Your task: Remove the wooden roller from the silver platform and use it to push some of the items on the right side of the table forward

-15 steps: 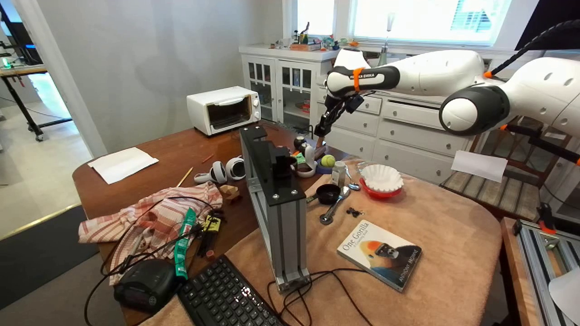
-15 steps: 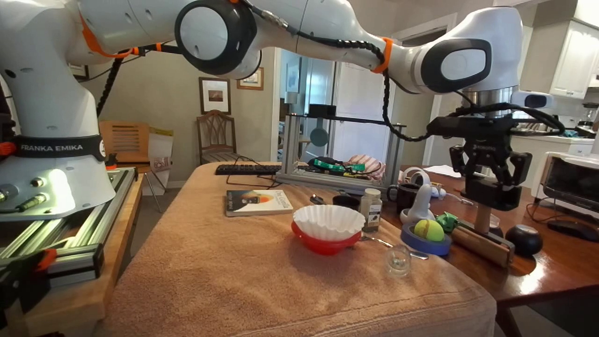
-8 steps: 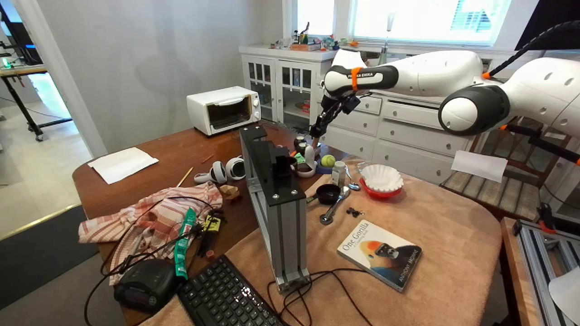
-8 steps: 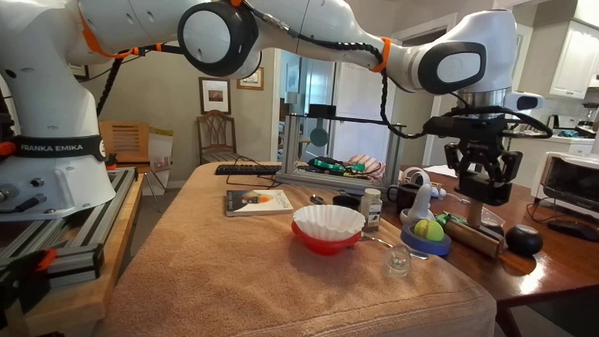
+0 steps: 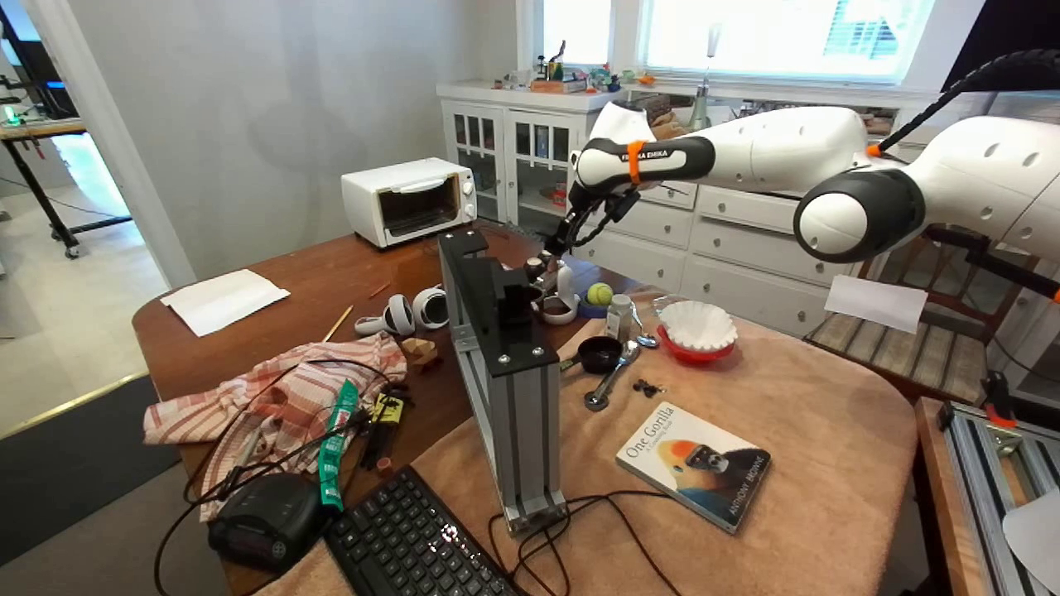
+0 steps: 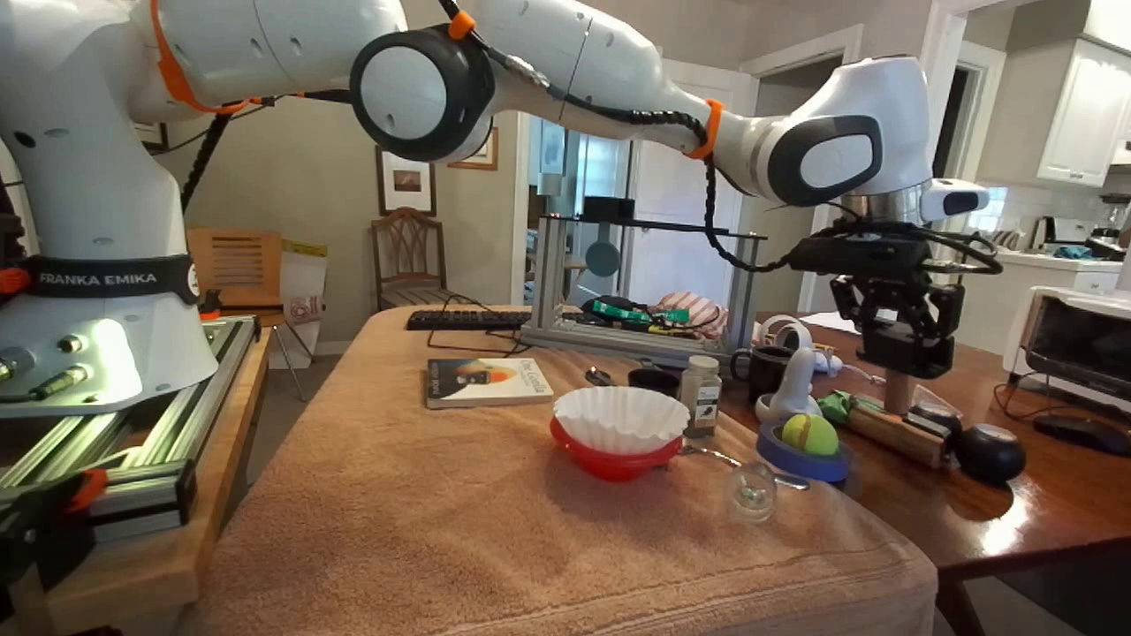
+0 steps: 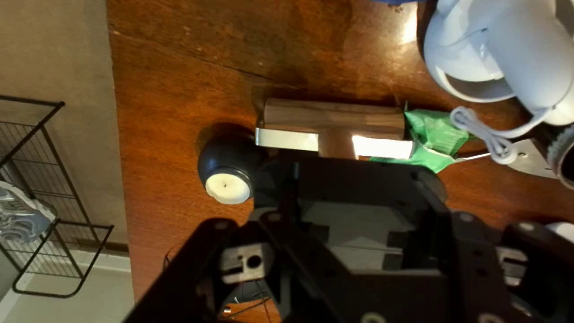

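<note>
My gripper is shut on a black block at the top of the wooden roller's handle. The wooden roller lies crosswise in the wrist view, with a shiny metal bracket along it; whether it rests on the table or hovers just above I cannot tell. Beside one end sits a black candle jar, at the other a green wrapper. The silver platform stands apart, nearer the keyboard. Other items are a tennis ball, a white paper filter in a red bowl, and a picture book.
A blue tape roll holds the ball. White controllers and a dark mug stand close behind the roller. Another black jar sits to its right. Farther off are a spice jar and the toaster oven.
The gripper with the roller has moved left in both exterior views, away from the near table edge. A dark jar by the roller has shifted the same way.
</note>
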You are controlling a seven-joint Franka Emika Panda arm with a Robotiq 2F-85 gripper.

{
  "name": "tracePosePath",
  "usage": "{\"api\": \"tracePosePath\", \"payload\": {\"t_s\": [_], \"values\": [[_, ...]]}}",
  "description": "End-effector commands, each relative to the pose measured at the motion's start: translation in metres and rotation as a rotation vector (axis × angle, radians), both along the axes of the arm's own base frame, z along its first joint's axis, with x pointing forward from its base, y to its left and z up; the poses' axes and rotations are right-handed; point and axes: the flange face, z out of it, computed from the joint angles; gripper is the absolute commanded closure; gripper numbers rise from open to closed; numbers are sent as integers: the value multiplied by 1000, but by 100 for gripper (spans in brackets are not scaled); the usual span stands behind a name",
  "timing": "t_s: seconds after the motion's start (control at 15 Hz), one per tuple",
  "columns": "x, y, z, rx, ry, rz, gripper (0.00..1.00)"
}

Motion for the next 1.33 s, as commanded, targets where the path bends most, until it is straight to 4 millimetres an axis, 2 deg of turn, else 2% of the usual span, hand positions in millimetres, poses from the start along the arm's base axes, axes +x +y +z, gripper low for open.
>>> {"api": "tracePosePath", "payload": {"t_s": [0.0, 0.33, 0.67, 0.87, 1.07, 1.27], "values": [[4, 2, -7, -14, -51, -33, 63], [8, 16, -16, 13, -52, -23, 63], [18, 47, -28, 23, -26, 0, 63], [21, 59, -31, 32, -20, -14, 63], [22, 56, -25, 36, -28, -42, 63], [16, 44, -14, 24, 18, -47, 63]]}}
